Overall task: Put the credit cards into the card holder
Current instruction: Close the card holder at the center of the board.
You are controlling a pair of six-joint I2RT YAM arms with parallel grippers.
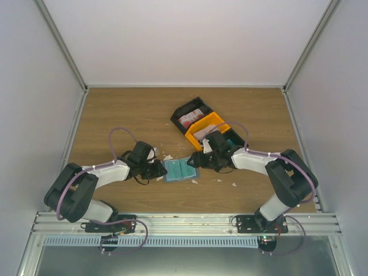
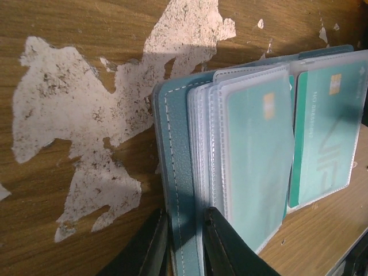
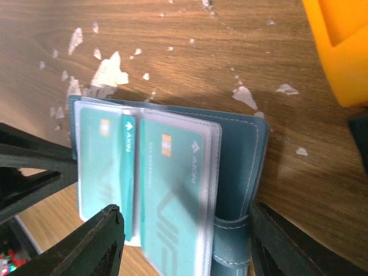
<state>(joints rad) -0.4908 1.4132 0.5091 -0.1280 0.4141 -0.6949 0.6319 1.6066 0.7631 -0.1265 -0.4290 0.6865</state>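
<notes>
Left fingers clamped the blue cover edge of the open card holder.
Right fingers stood spread wide, straddling its other end; it lay flat on the desk between both arms, teal cards in its clear sleeves, near the black-and-orange tray.

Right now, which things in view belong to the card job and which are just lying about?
Job: open blue-teal stitched card holder; teal green plastic cards in its clear sleeves; stacked red-blotched white cards; black-and-orange plastic tray holding cards.
Lying about: white flaky patches on the wooden table.
</notes>
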